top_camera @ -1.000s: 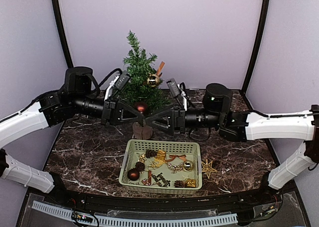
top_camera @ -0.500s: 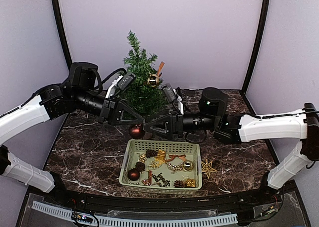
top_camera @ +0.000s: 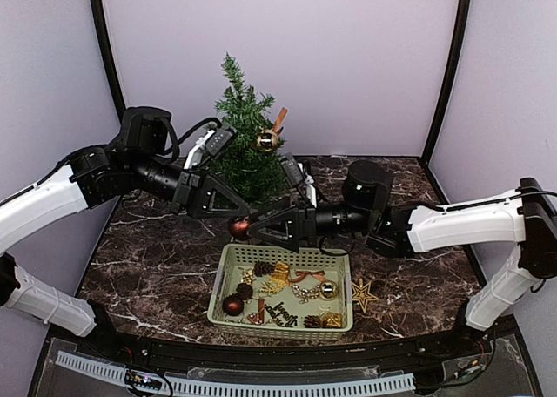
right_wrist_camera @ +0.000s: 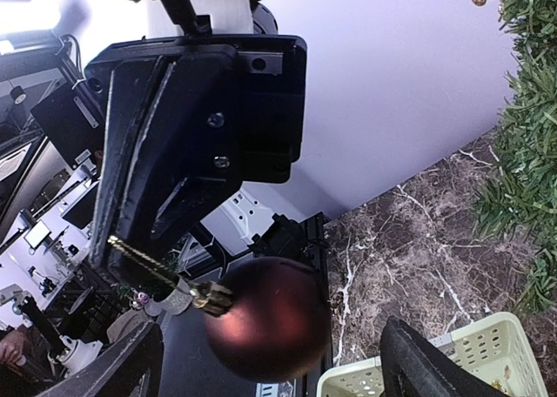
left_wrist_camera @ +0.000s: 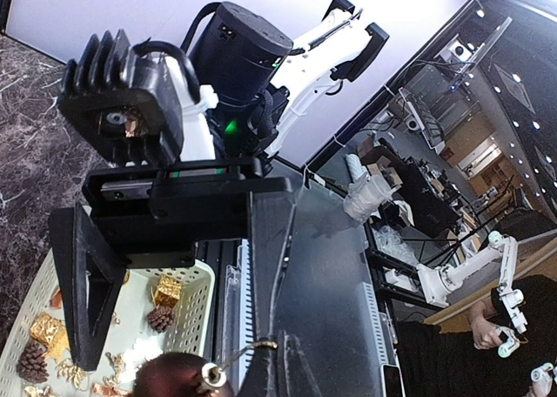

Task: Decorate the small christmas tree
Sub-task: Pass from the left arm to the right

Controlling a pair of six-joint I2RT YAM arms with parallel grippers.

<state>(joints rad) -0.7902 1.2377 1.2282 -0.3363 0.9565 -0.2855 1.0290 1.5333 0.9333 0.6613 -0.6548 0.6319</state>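
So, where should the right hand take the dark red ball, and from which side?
Probably the round body of the dark red ball, across its widest part, coming from the side away from its cap. The left hand is shut on the gold cord there, and the open right hand faces the bare body.

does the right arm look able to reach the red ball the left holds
Probably yes: the red ball hangs from the shut left fingers, ahead of the open right fingers, nothing between.
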